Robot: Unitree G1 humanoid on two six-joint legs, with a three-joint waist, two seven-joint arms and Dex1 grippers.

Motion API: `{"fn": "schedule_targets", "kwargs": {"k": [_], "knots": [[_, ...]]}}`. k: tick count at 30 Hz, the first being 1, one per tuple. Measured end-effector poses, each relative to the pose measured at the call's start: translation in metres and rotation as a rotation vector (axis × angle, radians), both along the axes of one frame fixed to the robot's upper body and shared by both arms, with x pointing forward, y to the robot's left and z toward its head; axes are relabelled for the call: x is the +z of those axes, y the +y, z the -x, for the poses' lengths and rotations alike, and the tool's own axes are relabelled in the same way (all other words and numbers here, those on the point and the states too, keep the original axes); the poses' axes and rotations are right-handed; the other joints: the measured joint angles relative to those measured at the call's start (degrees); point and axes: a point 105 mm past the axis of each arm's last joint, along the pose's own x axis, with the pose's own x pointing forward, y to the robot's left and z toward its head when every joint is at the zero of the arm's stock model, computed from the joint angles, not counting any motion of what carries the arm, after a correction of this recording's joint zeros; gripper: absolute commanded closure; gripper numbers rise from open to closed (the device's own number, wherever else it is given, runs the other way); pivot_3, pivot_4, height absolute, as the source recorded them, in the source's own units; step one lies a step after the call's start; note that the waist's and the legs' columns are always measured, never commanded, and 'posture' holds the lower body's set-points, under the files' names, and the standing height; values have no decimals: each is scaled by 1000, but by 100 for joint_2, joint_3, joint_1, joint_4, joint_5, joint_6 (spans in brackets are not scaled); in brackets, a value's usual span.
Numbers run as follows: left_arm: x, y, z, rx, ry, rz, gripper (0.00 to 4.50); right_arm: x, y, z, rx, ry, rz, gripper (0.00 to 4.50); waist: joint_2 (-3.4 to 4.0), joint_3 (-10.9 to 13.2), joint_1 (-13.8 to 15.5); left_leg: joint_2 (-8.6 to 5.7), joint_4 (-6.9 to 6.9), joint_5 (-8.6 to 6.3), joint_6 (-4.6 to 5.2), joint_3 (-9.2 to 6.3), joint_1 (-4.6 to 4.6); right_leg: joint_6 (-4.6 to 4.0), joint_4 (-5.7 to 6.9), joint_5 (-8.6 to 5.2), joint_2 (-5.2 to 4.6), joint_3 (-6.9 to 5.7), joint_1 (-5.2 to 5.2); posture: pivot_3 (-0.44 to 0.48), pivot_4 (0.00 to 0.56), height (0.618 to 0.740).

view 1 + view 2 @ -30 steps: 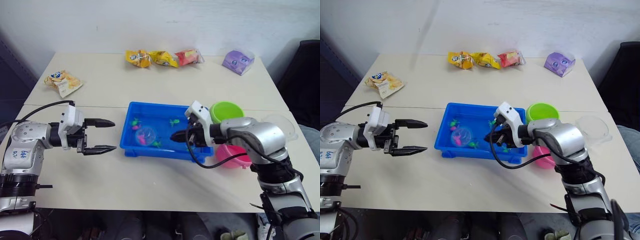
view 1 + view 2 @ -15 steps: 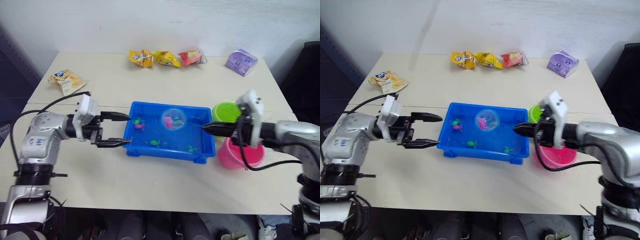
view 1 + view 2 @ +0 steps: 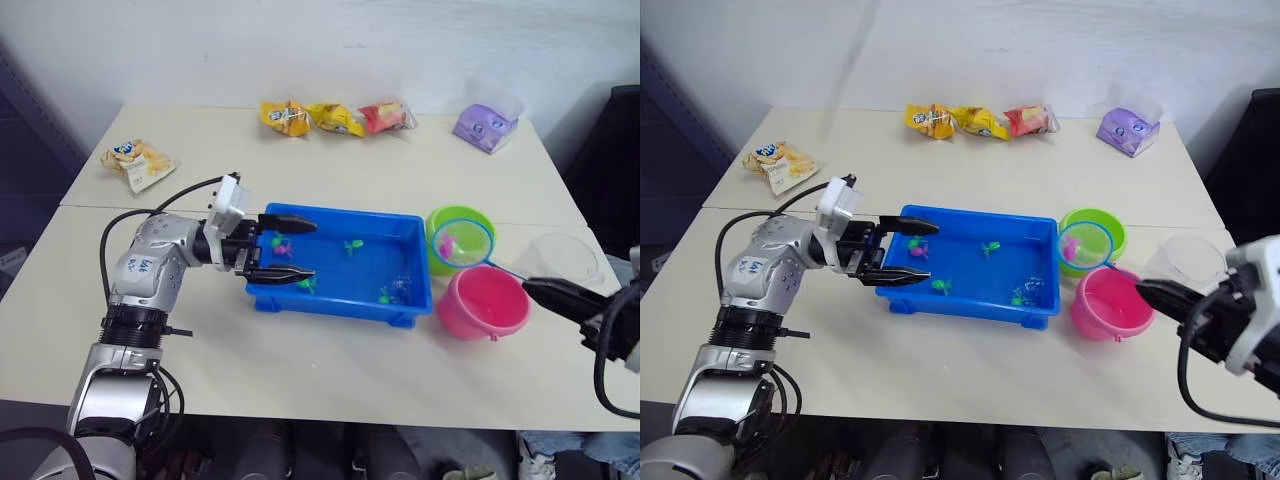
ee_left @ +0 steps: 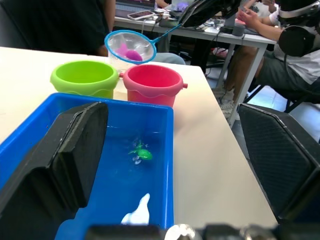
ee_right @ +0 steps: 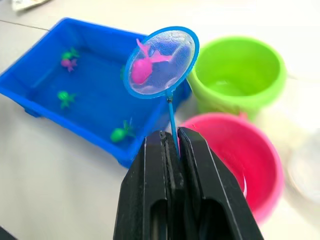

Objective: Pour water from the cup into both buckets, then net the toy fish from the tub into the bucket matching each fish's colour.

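Now I'm netting: my right gripper (image 5: pixel 172 145), jaws clamping the thin handle, is holding the small blue-rimmed hoop net (image 5: pixel 161 62) with a pink plastic fish (image 5: pixel 142 67) over the lime-green round bucket (image 3: pixel 455 235); I judge I'm needing to shift it toward five o'clock, over the pink round bucket (image 3: pixel 487 302). My left gripper (image 3: pixel 296 247), jaws wide, is hovering over the shallow blue rectangular tub (image 3: pixel 415 300).

You see silver-grey rounded arm shells with blue handwritten markings on the left one (unreadable here), white wrist blocks, looping black cables, and black two-fingered tips on the left end effector (image 3: pixel 285 247) and right end effector (image 5: pixel 171 150).
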Motion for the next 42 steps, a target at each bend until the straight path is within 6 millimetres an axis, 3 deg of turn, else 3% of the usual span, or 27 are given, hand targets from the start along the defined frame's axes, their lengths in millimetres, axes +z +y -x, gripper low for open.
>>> {"fn": "schedule_targets", "kwargs": {"k": [7, 12, 16, 20, 25, 35, 42], "knots": [[-5, -12, 0, -46, 11, 7, 63, -27, -24, 23, -186, 18, 27, 4500, -2, -2, -22, -2, 1, 1, 1, 5, 9, 3, -4, 1, 2, 9, 5, 0, 150, 740], [-7, -14, 0, -49, 10, 5, 63, -43, -34, 31, -276, -25, 64, 4500, -2, -2, -18, -2, 0, 3, -2, 6, 13, 3, -9, 1, 3, 14, 3, 0, 150, 740], [-7, -14, -1, -37, 10, 8, 63, -48, -44, 30, -304, -75, 195, 4500, -2, -2, -26, -3, 1, 3, -3, 10, 18, 3, -7, 1, 2, 19, 4, 0, 150, 740], [-8, -15, -1, -28, 14, 13, 63, -45, -48, 23, -291, -197, 326, 4500, -2, -2, -18, -4, 1, 6, -7, 10, 19, 3, -5, 1, 3, 18, 3, 0, 150, 740], [-12, -14, 1, -16, 20, 18, 63, -59, -61, 23, -268, -265, 556, 4500, -2, -2, -10, -5, 1, 6, -8, 12, 19, 3, -6, 1, 2, 19, 3, 0, 150, 740], [-14, -15, 3, 5, 13, 20, 63, -69, -49, 21, -92, -387, 846, 4500, -2, -2, -17, -5, 1, 9, -12, 13, 25, 2, -1, 1, 3, 22, 6, 0, 150, 740], [-15, -14, 3, 40, -22, 45, 63, -71, -45, 15, 106, -535, 1345, 4500, -2, -2, -13, -6, 1, 13, -19, 16, 28, 1, 0, 0, 3, 26, 6, 0, 150, 740]]}}
